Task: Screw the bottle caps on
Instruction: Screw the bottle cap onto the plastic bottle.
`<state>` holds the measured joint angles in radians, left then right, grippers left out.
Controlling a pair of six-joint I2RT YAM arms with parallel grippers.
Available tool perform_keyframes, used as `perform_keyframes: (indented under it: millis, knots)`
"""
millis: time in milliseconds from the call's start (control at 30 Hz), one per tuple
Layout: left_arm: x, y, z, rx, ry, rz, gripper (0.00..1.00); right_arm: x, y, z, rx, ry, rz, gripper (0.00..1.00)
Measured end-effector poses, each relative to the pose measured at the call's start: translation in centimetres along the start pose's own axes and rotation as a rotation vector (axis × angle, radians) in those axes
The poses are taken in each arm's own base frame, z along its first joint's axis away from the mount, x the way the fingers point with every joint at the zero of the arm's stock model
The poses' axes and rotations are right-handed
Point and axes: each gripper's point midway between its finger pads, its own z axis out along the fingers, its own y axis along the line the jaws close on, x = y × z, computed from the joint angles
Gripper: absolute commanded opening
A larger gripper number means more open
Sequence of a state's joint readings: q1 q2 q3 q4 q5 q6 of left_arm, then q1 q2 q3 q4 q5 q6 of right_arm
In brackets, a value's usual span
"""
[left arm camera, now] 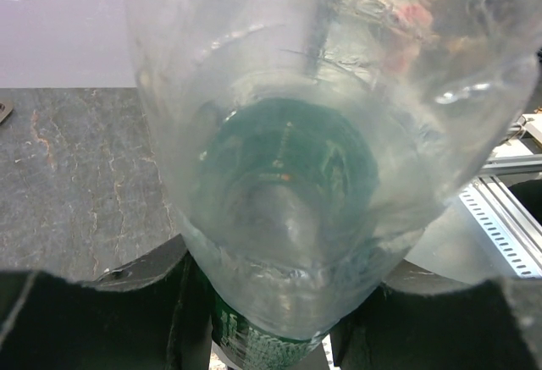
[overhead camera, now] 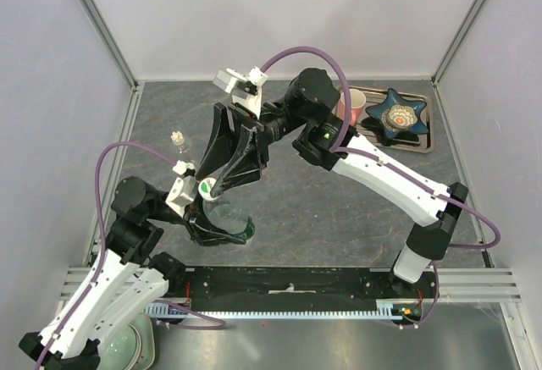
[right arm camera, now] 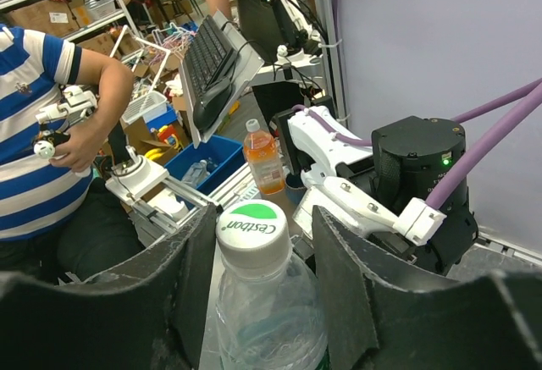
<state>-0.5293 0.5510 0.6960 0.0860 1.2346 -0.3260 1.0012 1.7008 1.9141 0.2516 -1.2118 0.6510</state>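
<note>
Clear bottle (left arm camera: 288, 175) tight in left gripper (left arm camera: 271, 340), right gripper (right arm camera: 262, 218), jaws apart, astride its white cap (right arm camera: 252, 236).

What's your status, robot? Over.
Left gripper shut on bottle. Right gripper around cap, grip unclear. Cap sits on bottle's neck. Nothing blocking it.

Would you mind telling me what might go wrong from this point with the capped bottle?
1. The white cap sits closer to one of the right fingers than the other; closing may shove the neck sideways.
2. The left fingers grip the clear bottle by its body, so twisting may spin or crumple it.
3. The tiny bottle stands near the left arm and may get knocked.
</note>
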Motion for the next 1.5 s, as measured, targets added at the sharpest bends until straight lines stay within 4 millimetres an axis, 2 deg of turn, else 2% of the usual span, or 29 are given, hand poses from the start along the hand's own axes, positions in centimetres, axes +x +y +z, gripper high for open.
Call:
perform_keyframes:
  millis: [267, 533, 667, 700, 767, 867, 1000, 1233, 1433, 1467, 1500]
  knots:
    - [-0.1, 0.1, 0.0, -0.009, -0.003, 0.000, 0.02, 0.1, 0.3, 0.1, -0.013, 0.006, -0.006, 0.38]
    - [0.2, 1.1, -0.1, -0.070, -0.006, -0.018, 0.02, 0.4, -0.1, -0.4, 0.032, 0.014, -0.027, 0.21]
    - [0.6, 3.3, -0.5, -0.206, -0.003, -0.016, 0.02, 0.6, -1.2, -1.5, 0.164, 0.034, -0.058, 0.09]
    - [0.6, 4.0, -0.7, -0.244, -0.003, -0.009, 0.02, 0.6, -1.5, -1.8, 0.197, 0.040, -0.070, 0.03]
    - [0.7, 5.6, -1.3, -0.346, 0.001, 0.002, 0.02, 0.6, -2.5, -2.4, 0.294, 0.056, -0.089, 0.00]
    - [1.3, 8.0, -2.5, -0.496, 0.018, 0.013, 0.02, 1.0, -4.1, -3.4, 0.445, 0.084, -0.120, 0.00]
    - [2.1, 9.8, -3.9, -0.627, 0.045, 0.009, 0.02, 1.5, -6.0, -4.2, 0.641, 0.104, -0.146, 0.00]
    - [2.8, 11.5, -5.6, -0.761, 0.069, 0.002, 0.02, 1.9, -8.5, -5.3, 1.050, 0.057, -0.159, 0.00]
    - [4.1, 12.5, -6.9, -0.856, 0.108, -0.038, 0.02, 2.9, -10.4, -8.3, 1.479, -0.028, -0.126, 0.00]
    - [4.4, 12.6, -7.1, -0.872, 0.116, -0.046, 0.02, 3.2, -10.6, -8.8, 1.532, -0.037, -0.121, 0.15]
    - [4.7, 12.8, -7.4, -0.890, 0.126, -0.055, 0.02, 3.5, -10.9, -9.2, 1.590, -0.049, -0.119, 0.25]
